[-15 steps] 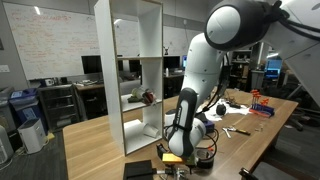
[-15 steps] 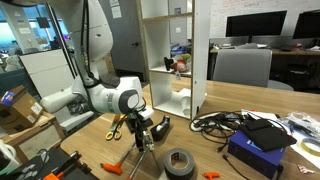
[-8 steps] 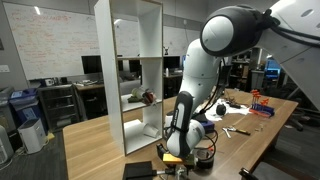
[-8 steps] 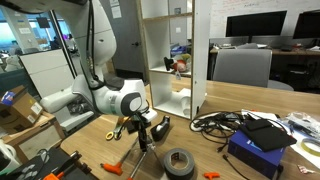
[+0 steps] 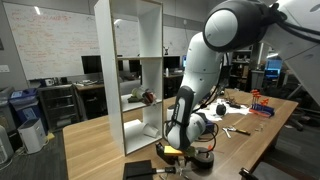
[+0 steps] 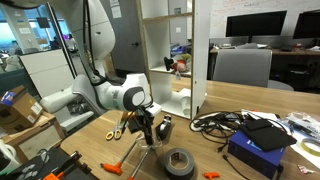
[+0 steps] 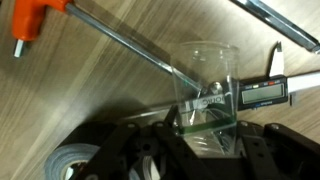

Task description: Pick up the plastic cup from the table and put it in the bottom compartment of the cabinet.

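Observation:
The plastic cup [image 7: 205,80] is clear, stands on the wooden table and fills the middle of the wrist view. My gripper [image 7: 207,128] is shut on its near rim, with the dark fingers [image 7: 176,140] pressed to either side. In both exterior views the gripper [image 5: 196,152] [image 6: 150,126] is low over the table in front of the white cabinet [image 5: 131,60] [image 6: 172,40]. The cup itself is hard to make out there. The cabinet's bottom compartment [image 5: 146,122] [image 6: 180,100] is open at the front.
An orange-handled hex key [image 7: 36,16] and a digital caliper [image 7: 266,90] lie beside the cup. A tape roll [image 6: 180,162], black cables [image 6: 216,123], a blue box [image 6: 256,150] and small hand tools lie on the table. Items sit on the cabinet's middle shelf [image 5: 143,97].
The jaws have closed from wide open onto the cup. The arm has stayed low and moved a little sideways over the table.

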You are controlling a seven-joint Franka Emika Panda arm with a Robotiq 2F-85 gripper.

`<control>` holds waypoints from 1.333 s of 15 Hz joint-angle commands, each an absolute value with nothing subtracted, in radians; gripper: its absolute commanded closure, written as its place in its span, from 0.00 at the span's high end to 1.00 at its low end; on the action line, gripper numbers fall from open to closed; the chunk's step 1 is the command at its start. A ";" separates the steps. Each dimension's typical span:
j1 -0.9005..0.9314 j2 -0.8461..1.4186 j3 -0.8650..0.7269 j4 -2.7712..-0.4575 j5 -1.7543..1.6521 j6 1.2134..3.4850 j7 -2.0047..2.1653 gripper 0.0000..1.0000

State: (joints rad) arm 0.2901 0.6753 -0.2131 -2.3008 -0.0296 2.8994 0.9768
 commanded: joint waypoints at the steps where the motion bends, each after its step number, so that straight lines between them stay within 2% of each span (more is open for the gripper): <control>1: 0.382 0.539 -0.325 -2.366 -0.045 2.871 0.977 0.18; 7: 0.593 0.298 -0.608 -2.400 -0.306 2.783 1.110 0.18; 10: 0.621 0.159 -0.664 -2.372 -0.561 2.683 1.254 0.18; 13: 0.492 0.062 -0.510 -2.346 -0.724 2.594 1.348 0.18; 16: 0.331 0.027 -0.299 -2.348 -0.719 2.552 1.346 0.18; 20: 0.237 0.065 -0.113 -2.348 -0.683 2.574 1.351 0.18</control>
State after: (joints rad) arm 0.3000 0.0467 -0.2302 -2.3503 -0.6935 2.5693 1.3227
